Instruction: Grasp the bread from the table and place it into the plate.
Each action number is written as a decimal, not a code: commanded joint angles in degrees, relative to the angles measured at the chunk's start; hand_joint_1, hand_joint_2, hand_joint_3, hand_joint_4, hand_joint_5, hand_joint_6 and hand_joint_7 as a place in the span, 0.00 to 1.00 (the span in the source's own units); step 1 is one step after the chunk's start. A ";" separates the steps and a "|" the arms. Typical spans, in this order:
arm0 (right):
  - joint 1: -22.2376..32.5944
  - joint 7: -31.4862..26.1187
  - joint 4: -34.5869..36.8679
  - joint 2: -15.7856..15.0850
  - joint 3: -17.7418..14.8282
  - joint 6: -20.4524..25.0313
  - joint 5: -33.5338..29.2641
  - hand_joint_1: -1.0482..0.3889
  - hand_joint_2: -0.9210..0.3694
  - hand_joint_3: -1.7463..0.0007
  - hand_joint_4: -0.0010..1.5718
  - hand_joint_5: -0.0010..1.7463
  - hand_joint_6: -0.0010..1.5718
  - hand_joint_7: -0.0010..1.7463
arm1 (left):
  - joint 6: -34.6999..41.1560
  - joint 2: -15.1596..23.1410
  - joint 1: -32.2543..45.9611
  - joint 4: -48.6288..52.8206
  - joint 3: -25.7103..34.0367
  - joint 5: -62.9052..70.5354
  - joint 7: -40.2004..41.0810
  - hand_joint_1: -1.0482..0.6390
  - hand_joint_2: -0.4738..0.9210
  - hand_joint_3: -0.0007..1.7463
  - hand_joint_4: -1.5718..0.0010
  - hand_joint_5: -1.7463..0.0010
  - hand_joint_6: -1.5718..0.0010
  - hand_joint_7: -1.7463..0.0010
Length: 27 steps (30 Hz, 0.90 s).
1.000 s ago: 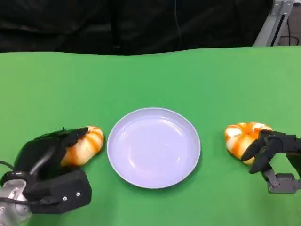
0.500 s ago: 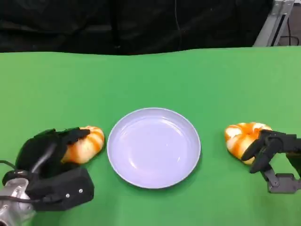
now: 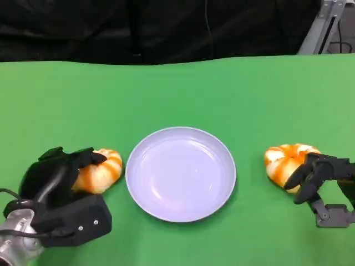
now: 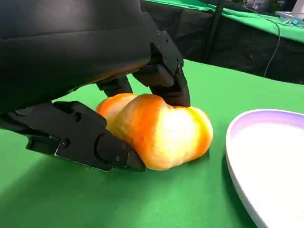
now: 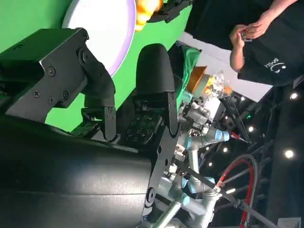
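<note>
While the left hand (image 3: 52, 177) wraps its fingers (image 4: 161, 71) over and under the left bread (image 4: 159, 130), that loaf sits on the green cloth (image 3: 177, 94) between them, long axis running out past the fingertips toward the plate (image 3: 181, 173) just beyond. It looks soft, glossy, ridged and orange-striped. The right hand (image 3: 319, 177) hovers above a second bread (image 3: 285, 160) with curled fingers, not touching it. The plate is smooth, round and pale lilac.

The table (image 3: 183, 88) is bright green. The plate (image 3: 181, 173) on it is pale lavender. Left of the plate, one bread (image 3: 102, 169) is orange with cream stripes; right of the plate, another bread (image 3: 284, 160) matches. Both hands (image 3: 52, 176) (image 3: 316, 174) are black.
</note>
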 commanded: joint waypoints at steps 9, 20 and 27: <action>-0.03 -0.70 0.78 -0.83 -0.65 -1.46 -0.38 0.89 0.33 0.33 0.65 0.70 0.66 0.59 | -0.57 0.54 0.80 0.05 -0.55 -0.08 0.62 0.57 1.00 0.19 0.76 0.22 0.60 0.49; -0.07 -0.75 0.88 -0.84 -0.63 -1.56 -0.43 0.90 0.32 0.34 0.66 0.70 0.66 0.59 | -0.56 0.55 0.81 0.03 -0.55 -0.08 0.61 0.57 1.00 0.19 0.76 0.21 0.61 0.48; -0.44 -0.24 1.77 -0.82 -0.54 -1.80 0.18 0.90 0.33 0.34 0.65 0.69 0.66 0.58 | -1.08 0.68 1.09 -0.67 -0.68 0.64 4.09 0.57 1.00 0.17 0.76 0.21 0.62 0.49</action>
